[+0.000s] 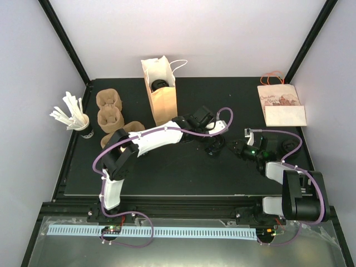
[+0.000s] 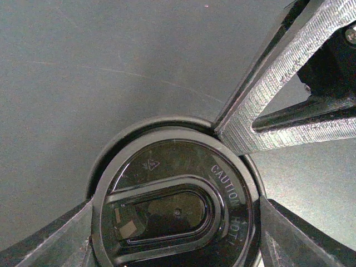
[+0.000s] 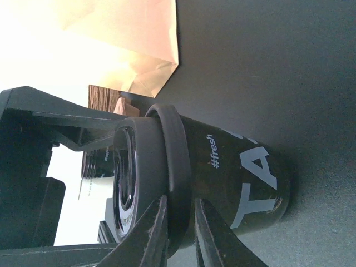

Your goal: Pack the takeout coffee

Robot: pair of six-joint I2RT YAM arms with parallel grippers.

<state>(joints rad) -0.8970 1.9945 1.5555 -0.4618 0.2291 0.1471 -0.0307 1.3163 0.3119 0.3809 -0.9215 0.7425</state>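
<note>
I have the coffee cup (image 1: 214,148) upright on the worktop (image 1: 167,172), near the open paper bag (image 1: 163,97) and to its right. My left fingers (image 2: 50,242) are spread wide and look to be gripping its sides under the lid (image 2: 175,206), while my right fingers (image 3: 149,236) pinch the lid's rim. I judge it a light cup that dents if squeezed, with a slick lid that may pop off, so I'd hold the body just below the rim and keep it level.
</note>
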